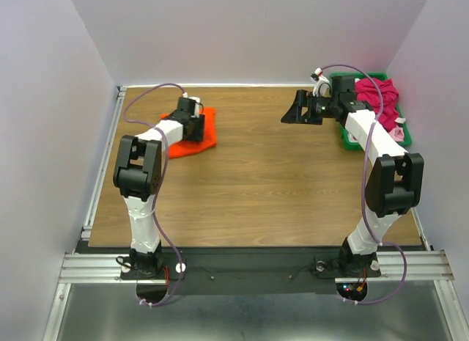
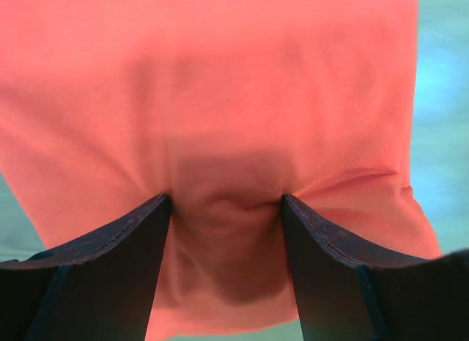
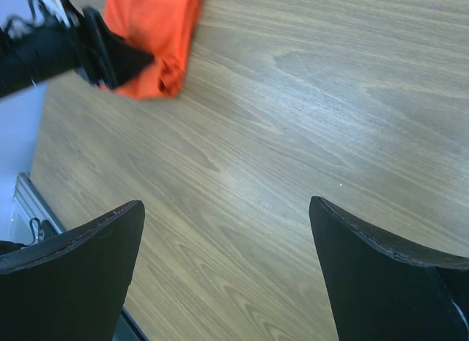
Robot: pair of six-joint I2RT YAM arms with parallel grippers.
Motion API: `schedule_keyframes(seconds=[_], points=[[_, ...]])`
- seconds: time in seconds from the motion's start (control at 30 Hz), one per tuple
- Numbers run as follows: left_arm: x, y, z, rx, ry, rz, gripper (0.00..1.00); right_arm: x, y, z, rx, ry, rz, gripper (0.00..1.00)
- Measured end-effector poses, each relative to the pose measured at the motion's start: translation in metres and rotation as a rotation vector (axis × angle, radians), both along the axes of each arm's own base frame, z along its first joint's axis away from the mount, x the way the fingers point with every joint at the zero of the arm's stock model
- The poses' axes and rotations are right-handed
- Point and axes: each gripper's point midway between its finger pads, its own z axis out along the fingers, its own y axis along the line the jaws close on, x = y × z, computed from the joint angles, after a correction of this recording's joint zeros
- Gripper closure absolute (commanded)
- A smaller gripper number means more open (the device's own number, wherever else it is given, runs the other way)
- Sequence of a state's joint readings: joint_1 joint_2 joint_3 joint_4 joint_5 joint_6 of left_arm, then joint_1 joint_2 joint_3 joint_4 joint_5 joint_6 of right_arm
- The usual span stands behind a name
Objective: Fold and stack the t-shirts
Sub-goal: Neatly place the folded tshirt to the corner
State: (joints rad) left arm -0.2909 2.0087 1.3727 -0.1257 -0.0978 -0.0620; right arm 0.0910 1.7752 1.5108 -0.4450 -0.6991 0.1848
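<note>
**From above:** Your left gripper [image 1: 194, 119] rested on the orange shirt [image 1: 209, 138], a small folded bundle lying on the table [image 1: 264, 180] toward its far left. Your right gripper [image 1: 288, 110] hung over bare wood right of centre, its fingers spread, pointing left and holding nothing. Behind that arm, at the table's far right edge, the bin [image 1: 344, 78] held the magenta shirt [image 1: 377, 95] in a heap. A patch of the pink shirt [image 1: 398, 133] showed at the bin's near end. The orange shirt and the other two lay well apart, at opposite sides of the table.

**At your left wrist:** The orange shirt [image 2: 220, 99] filled nearly the whole view. Both fingers [image 2: 124, 246] of the left gripper [image 2: 226, 202] pressed their tips into the cloth. They stood apart, with a puckered ridge of cloth raised between them and creases running out from each tip. Whether the jaws had caught that ridge or only pushed against it could not be told.

**At your right wrist:** The right gripper [image 3: 227, 205] stood with its fingers wide apart over plain wood grain, released, with nothing between them. In the top left corner the orange shirt [image 3: 157, 33] lay on the table [image 3: 308, 99], and the dark tip of the left gripper [image 3: 110, 59] touched its left edge.
</note>
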Motion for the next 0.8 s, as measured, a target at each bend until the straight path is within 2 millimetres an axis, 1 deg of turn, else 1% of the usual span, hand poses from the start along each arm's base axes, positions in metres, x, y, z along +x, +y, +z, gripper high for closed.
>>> schedule_keyframes(seconds=[0.03, 0.07, 0.17, 0.27, 0.3, 0.43, 0.5, 0.57, 0.63, 0.8], points=[[0.007, 0.017, 0.001, 0.02, 0.001, 0.014, 0.28, 0.0, -0.001, 0.0, -0.003, -0.001, 0.001, 0.0], [0.012, 0.027, 0.002, 0.032, -0.001, 0.021, 0.28, 0.0, -0.001, -0.001, -0.004, -0.002, 0.001, 0.0], [0.037, 0.084, 0.005, 0.1, 0.011, 0.058, 0.28, 0.0, -0.003, -0.002, -0.009, 0.0, 0.0, 0.0], [0.06, 0.124, 0.008, 0.15, 0.014, 0.061, 0.27, -0.001, -0.006, -0.004, -0.013, 0.007, -0.002, 0.0], [0.07, 0.14, 0.009, 0.162, 0.01, 0.057, 0.27, 0.0, -0.007, -0.005, -0.015, 0.008, -0.003, 0.0], [0.09, 0.182, 0.01, 0.215, 0.016, 0.025, 0.27, 0.002, -0.01, -0.015, -0.019, 0.027, -0.006, 0.0], [0.101, 0.194, 0.013, 0.232, 0.015, -0.009, 0.27, 0.003, -0.01, -0.021, -0.021, 0.043, -0.007, 0.0], [0.109, 0.201, 0.011, 0.246, 0.009, -0.043, 0.27, 0.003, -0.01, -0.024, -0.023, 0.053, -0.007, 0.0], [0.114, 0.203, 0.012, 0.263, 0.007, -0.089, 0.26, 0.003, -0.01, -0.028, -0.026, 0.062, -0.007, 0.0], [0.118, 0.202, 0.014, 0.291, 0.009, -0.165, 0.19, 0.001, -0.01, -0.032, -0.027, 0.081, -0.006, 0.0]])
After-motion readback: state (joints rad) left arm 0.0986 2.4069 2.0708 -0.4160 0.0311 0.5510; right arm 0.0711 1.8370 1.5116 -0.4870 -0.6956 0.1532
